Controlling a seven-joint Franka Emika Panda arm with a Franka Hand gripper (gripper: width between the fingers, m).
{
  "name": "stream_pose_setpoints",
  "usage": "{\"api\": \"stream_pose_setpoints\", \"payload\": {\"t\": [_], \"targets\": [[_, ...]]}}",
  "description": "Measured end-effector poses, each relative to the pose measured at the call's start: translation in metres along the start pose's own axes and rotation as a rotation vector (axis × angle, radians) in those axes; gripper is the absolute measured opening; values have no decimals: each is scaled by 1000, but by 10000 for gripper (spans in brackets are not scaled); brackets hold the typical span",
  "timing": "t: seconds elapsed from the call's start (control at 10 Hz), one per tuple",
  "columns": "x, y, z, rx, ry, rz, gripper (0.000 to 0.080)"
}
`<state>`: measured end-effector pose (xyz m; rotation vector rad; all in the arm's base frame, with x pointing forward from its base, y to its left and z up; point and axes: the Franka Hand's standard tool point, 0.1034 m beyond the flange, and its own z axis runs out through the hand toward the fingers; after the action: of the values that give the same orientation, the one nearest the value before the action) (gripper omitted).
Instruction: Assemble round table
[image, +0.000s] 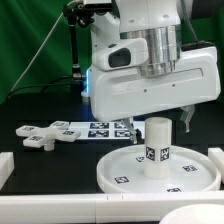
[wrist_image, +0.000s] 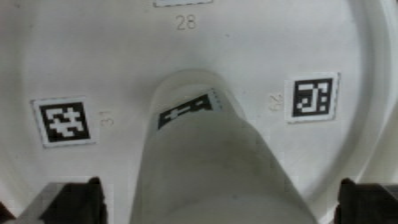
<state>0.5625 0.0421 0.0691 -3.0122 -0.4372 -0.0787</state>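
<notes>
The large rimmed round disc (image: 125, 172) lies flat on the black table at the front. The short thick cylinder leg (image: 158, 145) stands upright on its middle, tag facing the camera. The cross-shaped foot piece (image: 40, 135) lies loose at the exterior view's left. My gripper (image: 166, 110) hangs just above the leg's top and is open. In the wrist view the leg (wrist_image: 205, 140) rises from the disc (wrist_image: 107, 60) between my two dark fingertips (wrist_image: 71, 205), with a gap on each side. My gripper (wrist_image: 217, 208) holds nothing.
The marker board (image: 105, 128) lies flat behind the disc, beside the foot piece. White rails run along the table's front (image: 60, 208) and left edge (image: 5, 165). A green backdrop stands behind the arm.
</notes>
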Motion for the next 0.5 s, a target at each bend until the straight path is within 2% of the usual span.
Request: {"api": "stream_pose_setpoints", "payload": {"t": [0.1,0.3,0.5], "targets": [[0,0,0,-11,-7,-102,649],[-1,3,0,-13,-8,-201,649],[4,-1,-1,-37,-4,-386,649]]}}
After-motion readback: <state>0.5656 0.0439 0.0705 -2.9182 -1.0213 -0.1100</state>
